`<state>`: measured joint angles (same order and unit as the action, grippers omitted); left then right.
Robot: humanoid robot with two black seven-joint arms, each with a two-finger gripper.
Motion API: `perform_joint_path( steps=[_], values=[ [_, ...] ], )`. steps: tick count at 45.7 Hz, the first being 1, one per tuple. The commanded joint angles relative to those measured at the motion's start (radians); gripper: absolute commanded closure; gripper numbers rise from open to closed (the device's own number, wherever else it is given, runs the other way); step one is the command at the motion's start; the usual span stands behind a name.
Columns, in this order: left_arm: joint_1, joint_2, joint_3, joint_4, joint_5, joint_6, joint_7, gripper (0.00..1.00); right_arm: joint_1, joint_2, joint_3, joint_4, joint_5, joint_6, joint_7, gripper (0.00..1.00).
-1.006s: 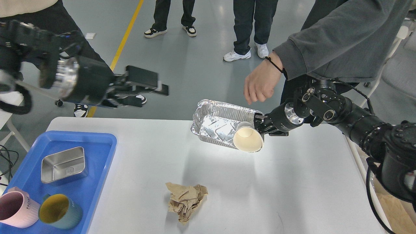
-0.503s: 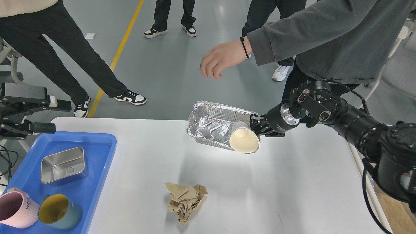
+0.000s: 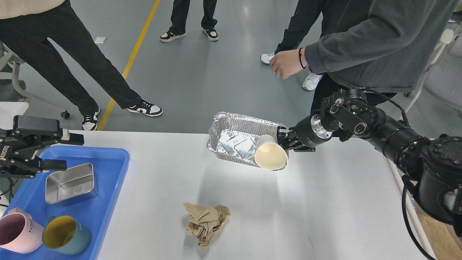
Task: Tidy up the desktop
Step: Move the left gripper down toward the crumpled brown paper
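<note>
The white desktop fills the lower view. My right gripper reaches in from the right and is shut on the right rim of a crumpled foil tray. It holds the tray tilted above the far middle of the desktop. A paper cup lies in the tray by the gripper, its mouth toward me. A crumpled brown paper ball lies on the desktop near the front middle. My left gripper is open and empty over the far left corner of the blue tray.
The blue tray at the left holds a steel box, a pink mug and a green mug with a yellow inside. People stand beyond the desktop; one person's hand hovers above my right arm.
My left arm has dropped from high in the view to the left edge, and its gripper now sits over the blue tray. My right gripper has shifted the foil tray slightly left. The person's hand has drawn back.
</note>
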<state>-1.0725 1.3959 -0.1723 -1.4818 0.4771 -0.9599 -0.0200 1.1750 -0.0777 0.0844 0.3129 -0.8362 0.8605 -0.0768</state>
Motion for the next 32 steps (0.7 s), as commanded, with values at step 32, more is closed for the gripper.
perform_joint_path(
  steps=[32],
  values=[
    [0.278,-0.646,-0.001,0.028,0.406,0.414,0.178,0.04,0.000,-0.004,0.000,0.006,0.000,0.000,0.000,1.00]
  ],
)
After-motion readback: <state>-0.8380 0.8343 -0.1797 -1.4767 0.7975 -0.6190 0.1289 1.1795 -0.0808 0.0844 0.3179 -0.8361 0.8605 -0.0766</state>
